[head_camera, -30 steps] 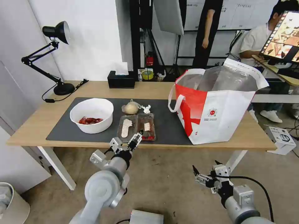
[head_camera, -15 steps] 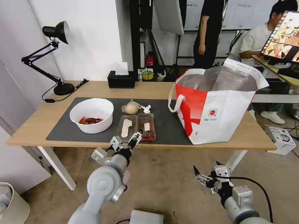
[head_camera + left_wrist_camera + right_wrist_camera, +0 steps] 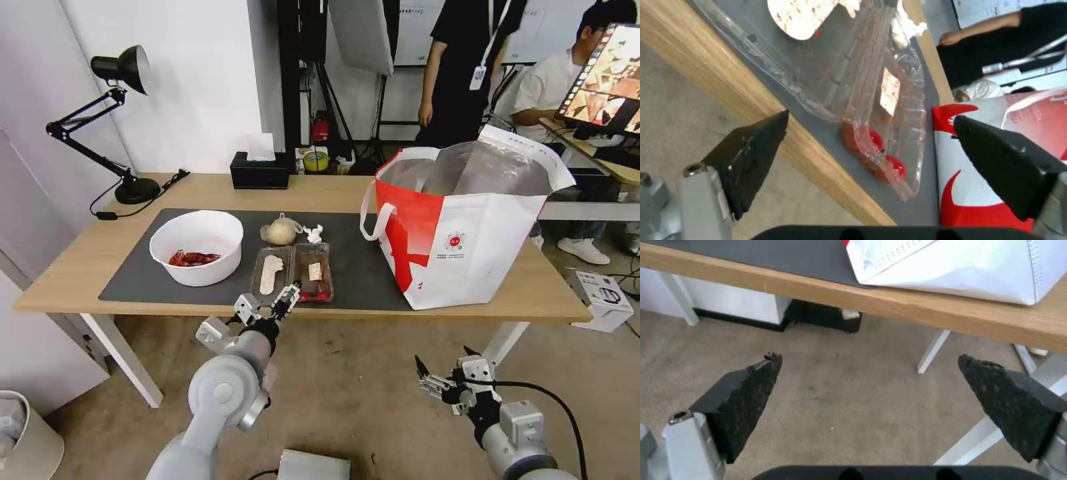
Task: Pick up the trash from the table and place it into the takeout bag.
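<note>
Looking along the tabletop (image 3: 80,283) from its left end to its right end, all the trash is out on the dark mat (image 3: 133,280) and nothing has gone into the bag yet, so the job looks like it is just starting. The white bowl (image 3: 197,247) with red scraps sits on the left part of the mat. Next comes the knotted bag with the beige lump (image 3: 280,231), toward the back edge of the mat, with the little white tissue (image 3: 313,233) just beside it. In front of those two lies the clear tray (image 3: 293,272), open and flat, close to the front edge of the tabletop, with red bits in its near corner. The left pincer (image 3: 265,308) hangs just off that front edge, right by the tray, with its two tips wide apart and holding nothing; it seems to be lining up for the tray first. The takeout bag (image 3: 467,247) stands open at the right end of the tabletop, and its silver inside shows no trash from here. The right pincer (image 3: 445,383) waits at about tabletop height, out in front of the front edge near the bag, also spread apart and empty. Four things are left to pick up and drop in.
</note>
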Robot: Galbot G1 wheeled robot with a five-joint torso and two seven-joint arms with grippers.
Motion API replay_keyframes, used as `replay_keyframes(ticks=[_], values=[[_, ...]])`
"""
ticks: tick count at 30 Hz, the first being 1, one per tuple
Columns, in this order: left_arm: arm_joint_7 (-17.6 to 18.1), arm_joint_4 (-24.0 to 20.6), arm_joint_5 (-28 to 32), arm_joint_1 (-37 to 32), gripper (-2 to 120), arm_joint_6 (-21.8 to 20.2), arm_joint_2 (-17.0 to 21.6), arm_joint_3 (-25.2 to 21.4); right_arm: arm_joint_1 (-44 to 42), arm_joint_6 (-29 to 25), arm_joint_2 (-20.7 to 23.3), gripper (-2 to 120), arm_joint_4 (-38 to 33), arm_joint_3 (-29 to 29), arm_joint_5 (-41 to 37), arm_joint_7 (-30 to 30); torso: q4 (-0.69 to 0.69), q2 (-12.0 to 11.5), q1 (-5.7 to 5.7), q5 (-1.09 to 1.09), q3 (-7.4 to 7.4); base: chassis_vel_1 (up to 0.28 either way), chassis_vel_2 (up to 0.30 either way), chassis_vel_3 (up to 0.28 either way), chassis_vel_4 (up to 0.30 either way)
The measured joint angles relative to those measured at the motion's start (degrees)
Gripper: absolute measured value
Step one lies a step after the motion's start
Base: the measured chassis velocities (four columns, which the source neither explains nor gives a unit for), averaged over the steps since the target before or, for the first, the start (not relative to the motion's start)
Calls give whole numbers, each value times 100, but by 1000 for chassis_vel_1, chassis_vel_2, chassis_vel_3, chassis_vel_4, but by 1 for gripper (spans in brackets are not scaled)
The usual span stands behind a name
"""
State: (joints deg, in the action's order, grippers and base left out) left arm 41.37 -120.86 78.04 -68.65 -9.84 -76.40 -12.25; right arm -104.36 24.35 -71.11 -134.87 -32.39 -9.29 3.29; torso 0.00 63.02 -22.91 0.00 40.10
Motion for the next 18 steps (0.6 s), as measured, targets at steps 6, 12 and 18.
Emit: replay_keyframes(ticks=[6,12,18], values=[[5,-23,24,2,100,7,-14,-26,-1,-10,5,100,21,-7,2,0,0,0,0,0,1,0,0,0,0],[-1,-6,39,7,100,14,-38,-69,-19,-26,-11,100,25,-6,13,0,0,0,0,0,0,0,0,0,0],[2,41,37,44,100,21,-71,-70,-54,-42,-26,100,25,-4,29,0,0,0,0,0,1,0,0,0,0]])
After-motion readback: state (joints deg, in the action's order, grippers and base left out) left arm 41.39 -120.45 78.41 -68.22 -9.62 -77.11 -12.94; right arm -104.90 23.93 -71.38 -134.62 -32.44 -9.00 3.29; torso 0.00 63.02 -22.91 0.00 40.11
